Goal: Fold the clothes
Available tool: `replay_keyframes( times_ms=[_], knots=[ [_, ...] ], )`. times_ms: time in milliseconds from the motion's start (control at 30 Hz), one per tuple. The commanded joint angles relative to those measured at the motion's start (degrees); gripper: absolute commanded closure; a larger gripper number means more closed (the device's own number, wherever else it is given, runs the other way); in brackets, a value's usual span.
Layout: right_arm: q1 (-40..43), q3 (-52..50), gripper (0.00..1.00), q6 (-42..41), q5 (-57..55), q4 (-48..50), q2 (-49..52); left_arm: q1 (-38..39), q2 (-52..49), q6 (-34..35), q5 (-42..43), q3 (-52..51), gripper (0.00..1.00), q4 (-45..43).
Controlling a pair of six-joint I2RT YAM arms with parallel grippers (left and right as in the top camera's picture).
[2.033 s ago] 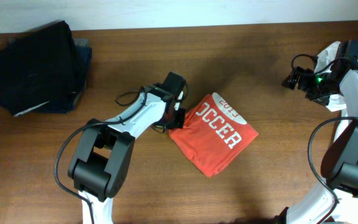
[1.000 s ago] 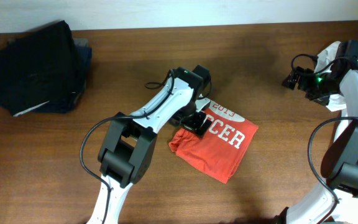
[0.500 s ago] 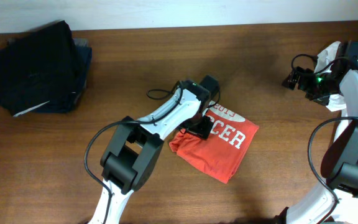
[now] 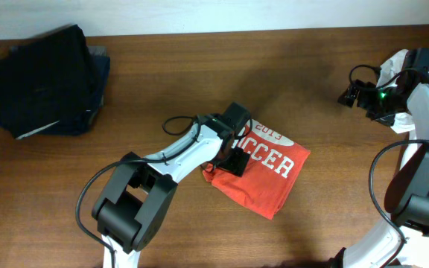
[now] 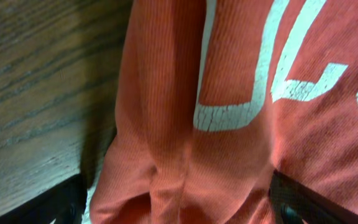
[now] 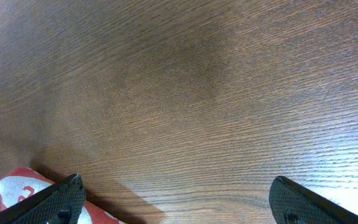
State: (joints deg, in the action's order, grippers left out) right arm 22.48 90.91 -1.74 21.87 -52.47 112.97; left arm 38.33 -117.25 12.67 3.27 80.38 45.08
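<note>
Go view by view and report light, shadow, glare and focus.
Overhead: even light, no glare, the T-shirt and its lettering sharp. Left wrist: very close on the T-shirt, print crisp, a dark shadow where its edge meets the table. Right wrist: wood grain sharp, a darker patch mid-frame, pale glare at the lower right corner.

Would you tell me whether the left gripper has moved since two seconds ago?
Yes. The left gripper moved right onto the shirt, farther from the dark clothes pile.
</note>
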Motion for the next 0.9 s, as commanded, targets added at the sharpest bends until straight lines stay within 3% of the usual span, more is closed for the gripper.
replay_keyframes(
  times_ms=[0,33,133,167,267,333,367,633,867],
  knots=[
    [0.04,0.70,0.02,-0.44,-0.09,-0.04,-1.92,-0.63,0.04,-1.44,1.44,-0.63,0.07,-1.49],
    [0.04,0.70,0.02,-0.44,-0.09,-0.04,-1.92,-0.63,0.04,-1.44,1.42,-0.63,0.08,-1.57],
    [0.04,0.70,0.02,-0.44,-0.09,-0.04,-1.92,-0.63,0.04,-1.44,-0.15,-0.63,0.37,-1.55],
    [0.04,0.70,0.02,-0.44,-0.09,-0.04,-1.92,-0.63,0.04,-1.44,-0.35,-0.63,0.65,-1.36],
    [0.04,0.70,0.02,-0.44,-0.09,-0.04,-1.92,-0.63,0.04,-1.44,-0.52,-0.63,0.86,-1.31],
    [0.04,0.70,0.02,-0.44,-0.11,-0.04,-1.92,-0.63,0.04,-1.42,-0.52,-0.63,0.90,-1.46],
    [0.04,0.70,0.02,-0.44,-0.09,-0.04,-1.92,-0.63,0.04,-1.42,-0.52,-0.63,0.99,-1.60],
    [0.04,0.70,0.01,-0.44,-0.09,-0.04,-1.92,-1.05,0.31,-1.40,-0.48,-0.22,0.99,-2.12],
    [0.04,0.70,0.02,-0.44,-0.09,-0.04,-1.92,-2.62,6.08,-1.42,-0.68,7.63,0.99,-2.10]
  ],
)
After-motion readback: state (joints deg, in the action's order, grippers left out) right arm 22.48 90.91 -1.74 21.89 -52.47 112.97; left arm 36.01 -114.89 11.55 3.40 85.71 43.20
